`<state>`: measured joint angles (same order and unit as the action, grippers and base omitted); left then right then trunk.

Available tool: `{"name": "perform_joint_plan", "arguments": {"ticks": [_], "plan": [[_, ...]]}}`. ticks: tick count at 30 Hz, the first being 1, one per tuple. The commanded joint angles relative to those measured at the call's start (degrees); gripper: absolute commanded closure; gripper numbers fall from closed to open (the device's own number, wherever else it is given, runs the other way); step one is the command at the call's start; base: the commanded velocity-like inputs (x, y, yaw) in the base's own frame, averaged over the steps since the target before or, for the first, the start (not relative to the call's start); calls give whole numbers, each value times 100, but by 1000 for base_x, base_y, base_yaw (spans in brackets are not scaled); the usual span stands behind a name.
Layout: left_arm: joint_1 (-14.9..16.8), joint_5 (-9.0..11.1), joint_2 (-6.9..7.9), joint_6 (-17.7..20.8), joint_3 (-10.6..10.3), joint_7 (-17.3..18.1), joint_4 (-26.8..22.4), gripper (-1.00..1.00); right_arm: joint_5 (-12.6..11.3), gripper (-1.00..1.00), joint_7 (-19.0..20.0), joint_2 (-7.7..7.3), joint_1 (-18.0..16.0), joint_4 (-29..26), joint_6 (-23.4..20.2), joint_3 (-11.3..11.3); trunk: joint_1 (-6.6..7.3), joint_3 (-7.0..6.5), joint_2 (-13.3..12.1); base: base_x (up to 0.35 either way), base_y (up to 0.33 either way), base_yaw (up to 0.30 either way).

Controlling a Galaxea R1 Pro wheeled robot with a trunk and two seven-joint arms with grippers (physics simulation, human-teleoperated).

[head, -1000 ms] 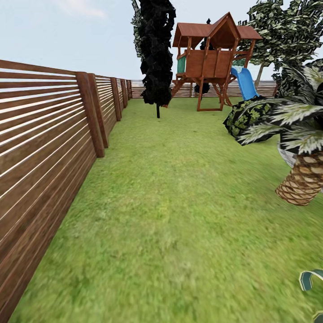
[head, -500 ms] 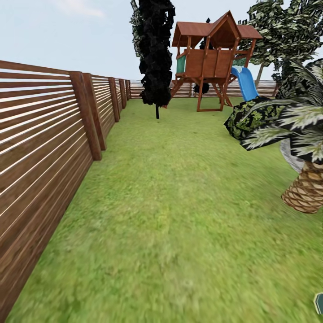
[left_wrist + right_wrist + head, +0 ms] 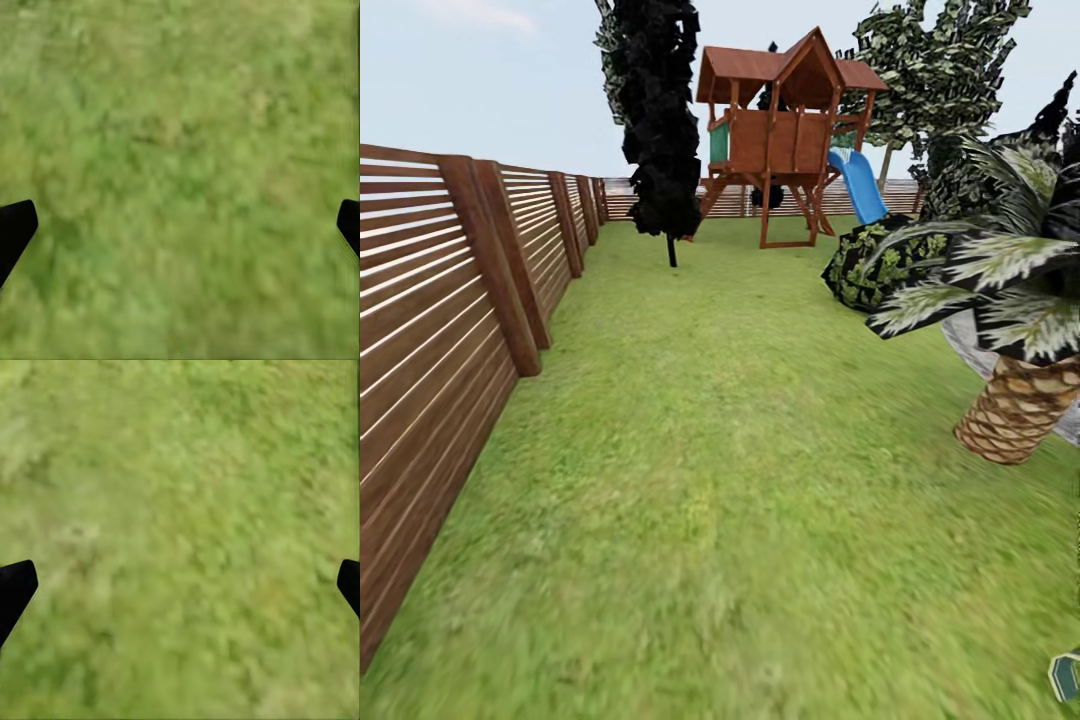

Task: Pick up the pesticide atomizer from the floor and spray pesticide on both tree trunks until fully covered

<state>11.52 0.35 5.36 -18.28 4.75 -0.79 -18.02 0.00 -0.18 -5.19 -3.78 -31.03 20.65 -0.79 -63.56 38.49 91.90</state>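
The garden lawn (image 3: 740,430) stretches ahead, with a slatted wooden fence (image 3: 450,320) along its left side. The pesticide atomizer is out of view. A tall tree (image 3: 935,70) with mottled dark green foliage rises behind the play tower, and its thin-looking, leaning trunk (image 3: 884,168) shows far off. My left gripper (image 3: 180,225) hangs open over bare grass, its black fingertips (image 3: 15,225) at the picture's edges. My right gripper (image 3: 180,585) is also open over grass, with nothing between its fingertips (image 3: 15,585).
A narrow black-leaved tree (image 3: 660,120) stands left of a wooden play tower (image 3: 785,130) with a blue slide (image 3: 857,185). On the right are a round dark bush (image 3: 870,265) and a palm (image 3: 1015,400). A small teal shape (image 3: 1065,675) that I cannot identify sits at the bottom right corner.
The whole head view has shifted: fence, black tree and play tower now sit further left in the picture, so the camera has turned right. The palm's place in the picture has changed little.
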Motion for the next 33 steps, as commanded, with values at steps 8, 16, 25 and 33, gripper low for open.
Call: {"name": "perform_joint_plan", "arguments": {"ticks": [8,16,25,33], "plan": [[3,0,0,0,0,1,0,-100,4,-100,0,0,0,0,4,0,0,0,0,340,157,-56],[1,0,0,0,0,2,0,-100,9,-100,-6,0,0,0,9,0,0,0,0,340,159,-2],[3,0,0,0,0,0,0,-100,2,-100,-3,0,0,0,0,0,0,0,0,339,159,0],[4,0,0,0,0,0,0,-100,-8,-100,-5,0,0,0,0,-3,0,-6,0,339,159,-48]]}}
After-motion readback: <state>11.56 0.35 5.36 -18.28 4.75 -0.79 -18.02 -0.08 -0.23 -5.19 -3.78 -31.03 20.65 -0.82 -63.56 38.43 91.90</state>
